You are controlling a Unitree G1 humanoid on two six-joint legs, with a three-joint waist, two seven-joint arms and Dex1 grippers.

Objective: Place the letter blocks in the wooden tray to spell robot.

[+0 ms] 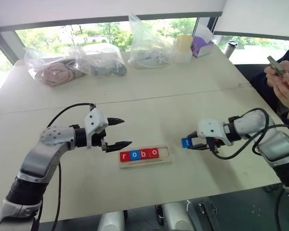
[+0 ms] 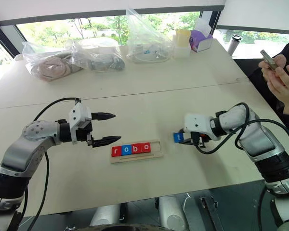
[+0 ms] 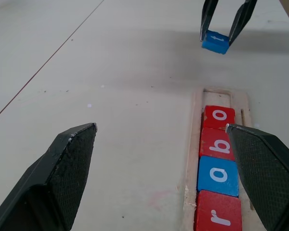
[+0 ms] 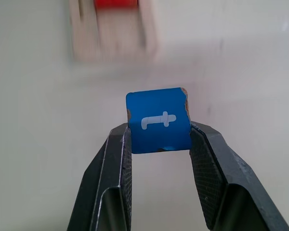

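Note:
The wooden tray (image 1: 145, 162) lies on the table just in front of me. Several letter blocks stand in it, reading r (image 1: 124, 156), o (image 1: 135, 155), b (image 1: 145, 154), o (image 1: 154, 153): red, blue, red, red. The groove's right end (image 3: 216, 96) is bare. To the tray's right, my right gripper (image 1: 190, 143) is shut on the blue t block (image 4: 158, 126), held just above the table. My left gripper (image 1: 125, 132) hangs open with nothing in it, just left of the tray's r end.
Clear plastic bags (image 1: 98, 60) with contents, a pale cup (image 1: 183, 48) and a purple box (image 1: 201, 45) line the table's far side. A person's hands holding a phone (image 1: 279, 72) are at the right edge. A seam (image 1: 135, 102) crosses the tabletop.

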